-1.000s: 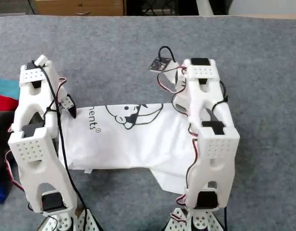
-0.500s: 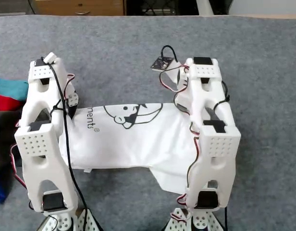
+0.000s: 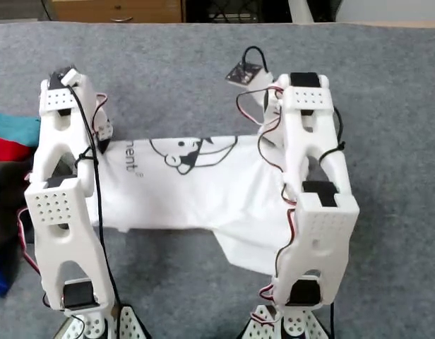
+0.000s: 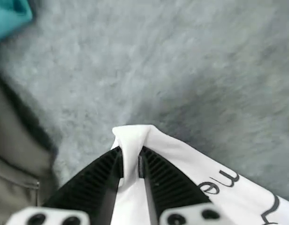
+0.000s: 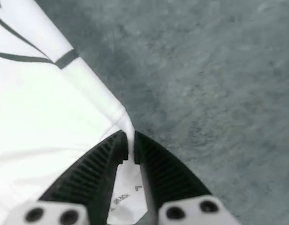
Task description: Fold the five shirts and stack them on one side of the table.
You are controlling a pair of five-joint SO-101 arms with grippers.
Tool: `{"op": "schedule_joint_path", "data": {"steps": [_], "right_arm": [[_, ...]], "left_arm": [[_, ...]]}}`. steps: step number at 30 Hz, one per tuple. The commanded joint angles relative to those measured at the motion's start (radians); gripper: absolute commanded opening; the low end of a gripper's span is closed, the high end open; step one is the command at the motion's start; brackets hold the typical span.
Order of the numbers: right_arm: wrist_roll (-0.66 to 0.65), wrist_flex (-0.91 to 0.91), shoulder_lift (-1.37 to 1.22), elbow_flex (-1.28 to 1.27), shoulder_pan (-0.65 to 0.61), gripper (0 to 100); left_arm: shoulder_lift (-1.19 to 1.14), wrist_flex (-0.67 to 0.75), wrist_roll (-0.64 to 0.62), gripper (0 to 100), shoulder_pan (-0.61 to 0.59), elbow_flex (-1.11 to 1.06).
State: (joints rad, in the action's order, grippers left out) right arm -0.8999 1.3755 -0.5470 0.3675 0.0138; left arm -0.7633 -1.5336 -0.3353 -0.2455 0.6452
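Surface: grey tabletop (image 3: pixel 168 70); wooden drawers (image 3: pixel 118 10) behind its far edge; teal, red and dark clothes (image 3: pixel 7 141) at its left edge
Shirt (image 3: pixel 196 194): mid-tabletop, between both arms
Left gripper (image 4: pixel 130 157): pinched tight on shirt's far left corner
Right gripper (image 5: pixel 129 141): pinched tight on far right corner
Look: white; black drawing and lettering; one flap juts toward the arm bases
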Motion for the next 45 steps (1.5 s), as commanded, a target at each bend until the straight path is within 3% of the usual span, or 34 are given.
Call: {"op": "schedule_joint_path", "data": {"steps": [1, 5, 9, 13, 19, 24, 26, 29, 32, 35, 40, 45], "right_arm": [[0.038, 0.0, 0.071, 0.127, 0.026, 1.3], [0.069, -0.055, 0.07, 0.179, 0.028, 1.4], [0.101, -0.178, 0.07, 0.128, 0.028, 1.5], [0.132, -0.213, 0.07, 0.091, 0.023, 4.4], [0.258, -0.161, 0.079, 0.096, 0.044, 20.7], [0.219, -0.009, 0.079, 0.15, 0.037, 14.8], [0.213, 0.077, 0.09, 0.179, 0.02, 2.8], [0.187, 0.181, 0.117, 0.217, 0.005, 1.8], [0.164, 0.282, 0.162, 0.196, -0.061, 1.4], [0.232, 0.328, 0.211, 0.096, -0.163, 1.4], [0.361, 0.109, 0.239, -0.134, -0.235, 1.4], [0.37, -0.029, 0.246, -0.335, -0.253, 1.4]], "left_arm": [[0.015, 0.008, -0.005, 3, 0.019, 0.131], [0.002, 0.034, -0.005, 3, 0.051, 0.231], [-0.072, 0.186, -0.005, 3, 0.065, 0.246], [-0.14, 0.221, -0.005, 6, 0.068, 0.246], [-0.169, 0.112, -0.005, 24, 0.064, 0.246], [-0.167, 0.014, 0.0, 24, 0.068, 0.39], [-0.175, -0.078, 0.017, 24, 0.07, 0.506], [-0.178, -0.181, 0.098, 17, 0.074, 0.67], [-0.18, -0.23, 0.189, 3, 0.081, 0.757], [-0.18, -0.229, 0.31, 3, 0.087, 0.673], [-0.167, -0.229, 0.315, 3, 0.077, 0.479], [-0.107, -0.229, 0.316, 3, 0.053, 0.349]]}}
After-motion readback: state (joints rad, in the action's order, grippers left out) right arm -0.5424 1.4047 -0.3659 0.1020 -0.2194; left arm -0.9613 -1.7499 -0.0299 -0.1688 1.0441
